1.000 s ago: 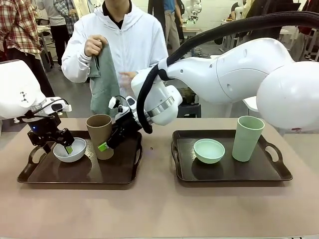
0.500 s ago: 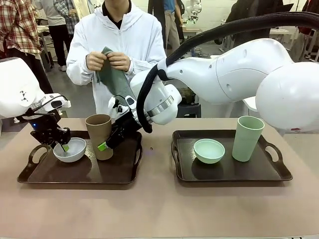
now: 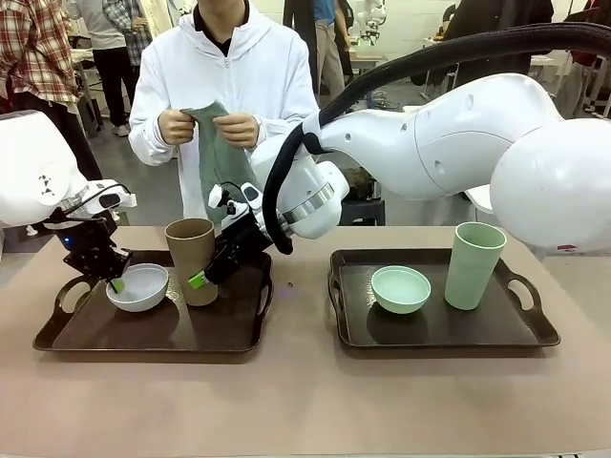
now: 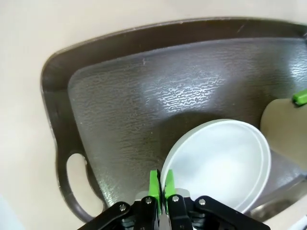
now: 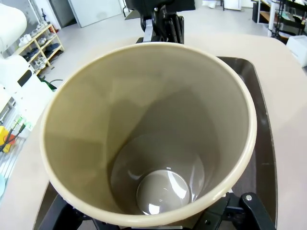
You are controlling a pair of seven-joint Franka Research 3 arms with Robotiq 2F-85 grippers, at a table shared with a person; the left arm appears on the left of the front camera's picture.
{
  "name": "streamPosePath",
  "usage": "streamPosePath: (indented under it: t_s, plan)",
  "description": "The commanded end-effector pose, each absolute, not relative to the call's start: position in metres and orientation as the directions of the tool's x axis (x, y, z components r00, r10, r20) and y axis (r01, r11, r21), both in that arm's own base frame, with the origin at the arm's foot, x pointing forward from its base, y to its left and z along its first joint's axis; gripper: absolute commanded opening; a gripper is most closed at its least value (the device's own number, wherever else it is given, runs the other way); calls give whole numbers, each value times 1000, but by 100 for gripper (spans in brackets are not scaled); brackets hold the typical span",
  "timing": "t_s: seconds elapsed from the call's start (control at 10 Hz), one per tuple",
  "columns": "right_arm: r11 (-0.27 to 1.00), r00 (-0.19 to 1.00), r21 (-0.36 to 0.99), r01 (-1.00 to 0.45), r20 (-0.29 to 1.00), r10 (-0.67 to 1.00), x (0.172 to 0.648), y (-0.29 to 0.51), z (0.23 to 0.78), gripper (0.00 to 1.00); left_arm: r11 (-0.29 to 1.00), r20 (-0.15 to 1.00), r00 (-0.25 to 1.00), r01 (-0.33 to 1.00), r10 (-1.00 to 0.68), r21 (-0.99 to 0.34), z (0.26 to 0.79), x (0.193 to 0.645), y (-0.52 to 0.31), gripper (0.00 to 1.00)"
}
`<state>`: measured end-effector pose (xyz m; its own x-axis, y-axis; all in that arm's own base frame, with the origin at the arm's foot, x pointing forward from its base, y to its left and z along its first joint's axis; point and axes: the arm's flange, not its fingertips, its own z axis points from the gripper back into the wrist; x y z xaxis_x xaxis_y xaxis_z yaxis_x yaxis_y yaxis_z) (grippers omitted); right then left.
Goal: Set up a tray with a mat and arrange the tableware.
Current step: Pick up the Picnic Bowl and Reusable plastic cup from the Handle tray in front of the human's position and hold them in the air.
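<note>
left gripper (image 3: 115,283) pinched on rim of white bowl (image 3: 139,288) | right gripper (image 3: 199,280) clamped on tan cup (image 3: 191,250) | both in left tray (image 3: 143,334) | mint bowl (image 3: 401,288), mint cup (image 3: 474,265) in right tray (image 3: 439,345) | person's hands hold grey-green cloth (image 3: 218,157)

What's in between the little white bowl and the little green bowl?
Front view: beside the white bowl stands the tan-brown cup, held by the right gripper; then the left tray's rim, bare table and the right tray's rim.
</note>
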<state>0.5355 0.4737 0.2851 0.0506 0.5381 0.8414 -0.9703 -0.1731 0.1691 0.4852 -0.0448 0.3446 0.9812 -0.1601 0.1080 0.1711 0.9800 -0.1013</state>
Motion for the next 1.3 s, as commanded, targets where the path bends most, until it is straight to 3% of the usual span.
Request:
streamPosePath:
  t_s: [0.0,0.2,0.4,0.6,0.9,1.2]
  plan:
    - [-136,74,176,-975,835,545,532,464,302,23,986,88,986,147,-140,-76,353,481,-47,0]
    - [-112,78,173,-979,816,573,514,455,350,24,979,33,987,160,-157,-130,385,466,-52,0]
    - [-104,30,119,-987,787,616,487,448,436,24,958,30,981,191,-189,-213,457,449,-61,0]
    - [-74,14,80,-994,766,643,467,444,504,24,952,83,974,226,-213,-205,528,439,-68,0]
    - [-24,2,23,-999,764,646,448,435,551,24,955,135,969,232,-209,-186,599,422,-73,0]
    - [1,2,1,-1000,815,579,448,421,568,24,947,157,960,259,-231,-189,612,418,-70,0]
